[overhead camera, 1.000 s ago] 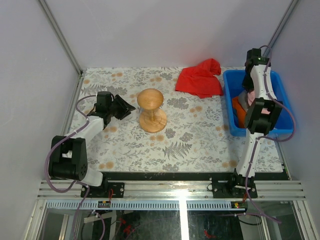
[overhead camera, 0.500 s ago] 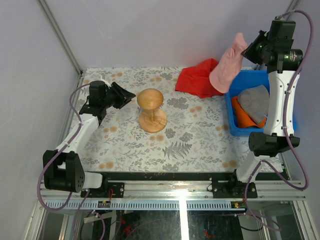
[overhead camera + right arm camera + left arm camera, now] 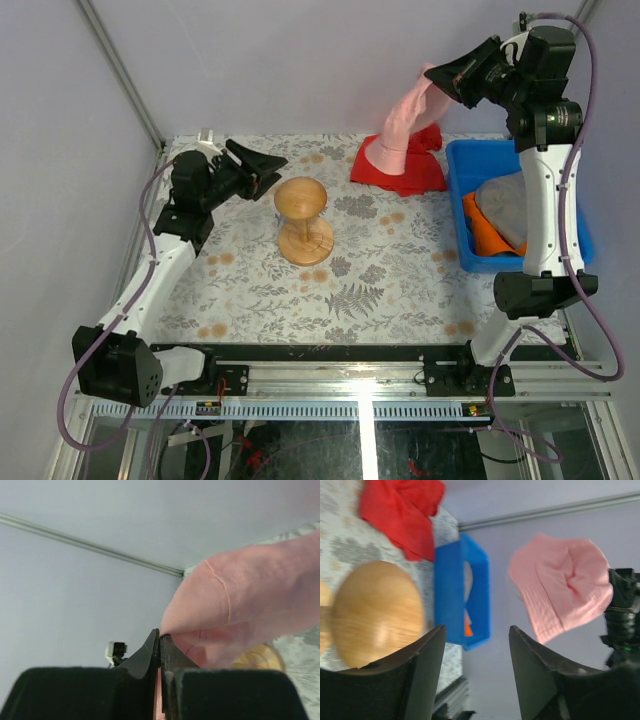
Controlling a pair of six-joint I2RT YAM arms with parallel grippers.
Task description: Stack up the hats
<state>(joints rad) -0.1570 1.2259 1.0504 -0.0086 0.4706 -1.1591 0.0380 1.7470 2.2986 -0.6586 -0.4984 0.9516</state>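
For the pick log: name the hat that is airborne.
The pink hat, pinched by the right gripper; the grey hat and orange hat lie in the blue bin.

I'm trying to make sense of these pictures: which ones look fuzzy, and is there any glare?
Top external view: sharp, glare on the near metal rail. Left wrist view: soft throughout, round wooden stand and blue plastic bin smeared. Right wrist view: right gripper blurred up close, pink fabric hat clearer.
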